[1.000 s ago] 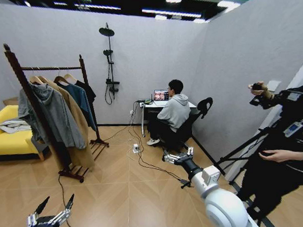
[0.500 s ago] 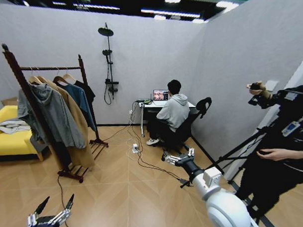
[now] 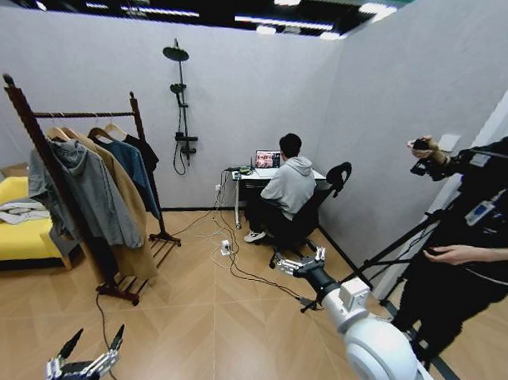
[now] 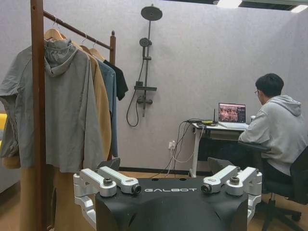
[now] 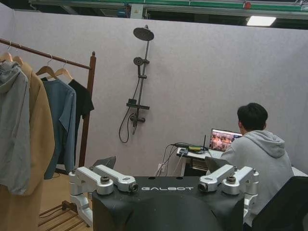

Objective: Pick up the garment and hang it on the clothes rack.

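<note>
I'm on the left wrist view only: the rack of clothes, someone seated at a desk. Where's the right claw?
Observer: The right claw is open, held out low over the floor toward the seated person's chair.
Operator: Anything on the robot's right side?
Observer: A person stands there, holding up a camera.
Operator: What's on the floor ahead?
Observer: Black cables trail from the desk across the floor toward the right arm.

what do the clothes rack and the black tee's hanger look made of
The clothes rack looks like dark reddish-brown wood with a stained, slightly glossy finish and turned knob finials. The garment hangs on a hanger that looks like pale, unstained wood; its hook seems metal.
</note>
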